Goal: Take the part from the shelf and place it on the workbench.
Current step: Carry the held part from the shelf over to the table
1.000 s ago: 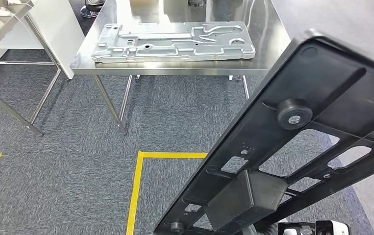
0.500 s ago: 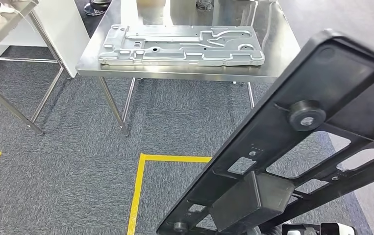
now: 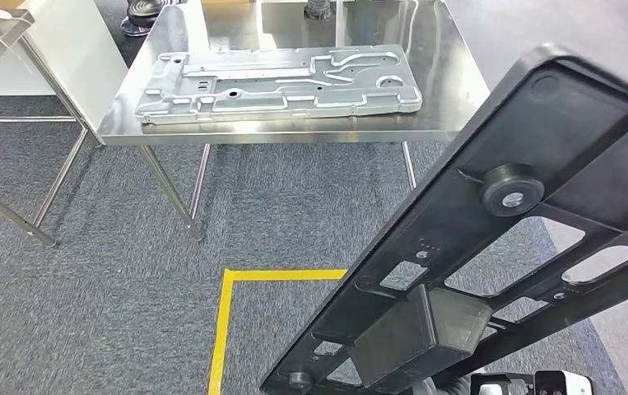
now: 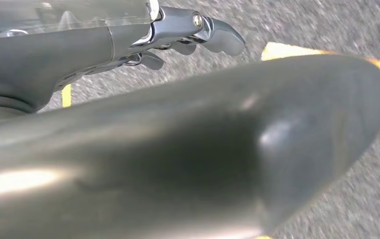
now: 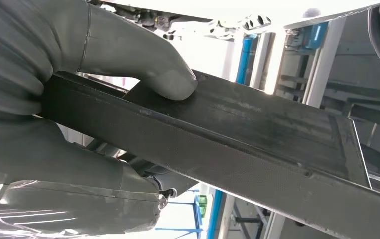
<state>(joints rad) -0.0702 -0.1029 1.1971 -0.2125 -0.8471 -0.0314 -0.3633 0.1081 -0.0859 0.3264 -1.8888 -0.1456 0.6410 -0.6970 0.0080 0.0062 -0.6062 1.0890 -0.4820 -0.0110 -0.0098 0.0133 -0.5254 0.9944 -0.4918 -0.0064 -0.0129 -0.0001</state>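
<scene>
one right hand [image 5: 53, 124] clamped on black part [image 3: 491, 239], left hand [image 4: 128, 45] grip unclear, workbench [image 3: 450, 90] ahead

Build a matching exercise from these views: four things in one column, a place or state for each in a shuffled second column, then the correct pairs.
Things:
1. large black plastic frame part
2. flat silver cast-metal plate
3. yellow tape line
4. right hand

Places or states:
A. stuck on the grey carpet
B. gripping a black edge
C. lying on the steel workbench
D. held tilted above the floor

Pairs: 1-D, 2-C, 3-A, 4-B
</scene>
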